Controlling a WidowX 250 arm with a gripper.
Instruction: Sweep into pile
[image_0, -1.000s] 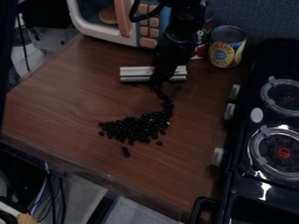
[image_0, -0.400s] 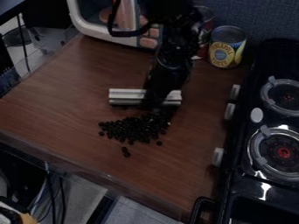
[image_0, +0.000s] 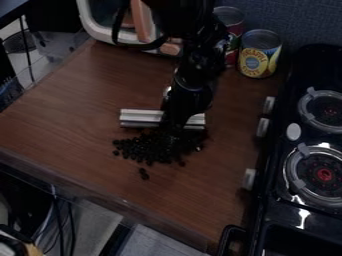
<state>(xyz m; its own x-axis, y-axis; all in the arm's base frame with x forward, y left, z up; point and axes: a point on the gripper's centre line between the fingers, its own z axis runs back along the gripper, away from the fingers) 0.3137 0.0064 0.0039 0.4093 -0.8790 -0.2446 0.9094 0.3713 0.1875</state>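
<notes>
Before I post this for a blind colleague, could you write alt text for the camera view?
Black robot arm with a silver bar at its tip, by the far edge of a pile of small dark pieces on a brown tabletop. Two cans stand behind; a stove is at right.

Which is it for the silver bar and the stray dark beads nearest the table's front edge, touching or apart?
Apart. The camera view shows the pile and bare tabletop between the bar and stray beads.

I operate a black arm (image_0: 195, 62) with glossy segments; above the gripper (image_0: 175, 125), a black cable (image_0: 116, 31) forms a loop.
</notes>
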